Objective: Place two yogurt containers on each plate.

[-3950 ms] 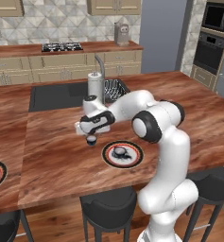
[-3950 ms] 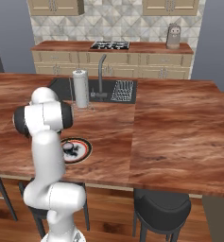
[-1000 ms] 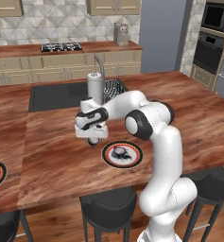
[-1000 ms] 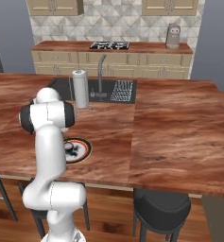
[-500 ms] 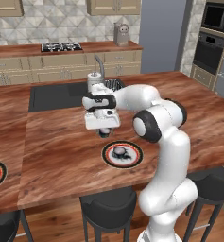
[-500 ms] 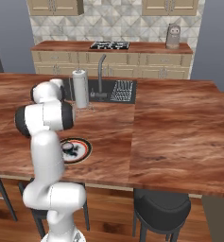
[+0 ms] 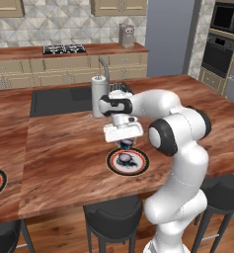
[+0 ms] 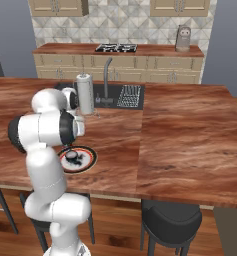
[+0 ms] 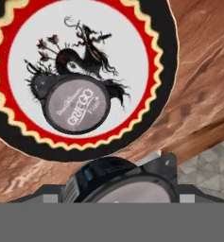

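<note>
In the hand view the held yogurt cup (image 9: 120, 182) is cut by the bottom band, the plate (image 9: 165, 61) by the top and left edges.

arm (image 7: 180, 163): glossy white rounded segments | joints: dark grey-black bands | hand: white flat block

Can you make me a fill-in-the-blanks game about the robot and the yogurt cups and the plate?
1. The fingers hold a yogurt cup above the ____.
2. The yogurt cup already lying on the plate has a ____ lid.
3. The tall paper towel roll stands beside the ____.
4. The counter is made of ____.

Missing words: plate; grey; sink; wood
</note>
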{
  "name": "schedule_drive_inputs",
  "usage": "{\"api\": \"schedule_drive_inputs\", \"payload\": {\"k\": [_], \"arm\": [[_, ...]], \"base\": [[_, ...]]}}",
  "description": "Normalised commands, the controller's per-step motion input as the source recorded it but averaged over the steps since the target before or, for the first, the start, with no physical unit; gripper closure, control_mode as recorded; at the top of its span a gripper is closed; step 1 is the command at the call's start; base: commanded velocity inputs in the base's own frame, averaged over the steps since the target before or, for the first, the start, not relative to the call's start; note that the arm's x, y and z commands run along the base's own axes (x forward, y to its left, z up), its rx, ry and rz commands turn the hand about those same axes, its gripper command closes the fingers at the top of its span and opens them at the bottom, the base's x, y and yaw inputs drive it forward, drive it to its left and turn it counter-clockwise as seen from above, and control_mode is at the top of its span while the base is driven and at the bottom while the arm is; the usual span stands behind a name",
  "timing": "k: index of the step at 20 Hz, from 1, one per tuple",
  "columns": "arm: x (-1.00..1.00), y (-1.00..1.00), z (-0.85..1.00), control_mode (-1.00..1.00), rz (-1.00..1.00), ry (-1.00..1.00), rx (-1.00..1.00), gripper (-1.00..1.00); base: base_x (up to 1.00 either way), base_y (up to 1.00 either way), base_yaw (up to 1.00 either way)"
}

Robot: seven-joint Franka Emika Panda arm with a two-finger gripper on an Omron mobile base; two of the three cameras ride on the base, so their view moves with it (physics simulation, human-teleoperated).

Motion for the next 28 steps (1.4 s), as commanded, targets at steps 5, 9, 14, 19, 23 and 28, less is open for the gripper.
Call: {"api": "schedule_drive_inputs", "payload": {"k": [5,9,14,19,23,28], "arm": [[-0.79,-0.55,-0.04,-1.00,0.00,0.12,0.02,1.00],[-0.59,-0.56,-0.18,-1.00,0.00,0.04,0.00,1.00],[-0.21,-0.35,-0.18,-1.00,-0.02,0.00,-0.08,1.00],[0.37,0.00,-0.18,-1.00,-0.03,0.00,-0.09,1.00],[0.39,0.01,-0.16,-1.00,0.00,0.00,-0.03,1.00],[0.34,0.18,-0.22,-1.00,-0.01,-0.02,-0.03,1.00]], "base": [[0.00,0.00,0.00],[0.00,0.00,0.00],[0.00,0.00,0.00],[0.00,0.00,0.00],[0.00,0.00,0.00],[0.00,0.00,0.00]]}}
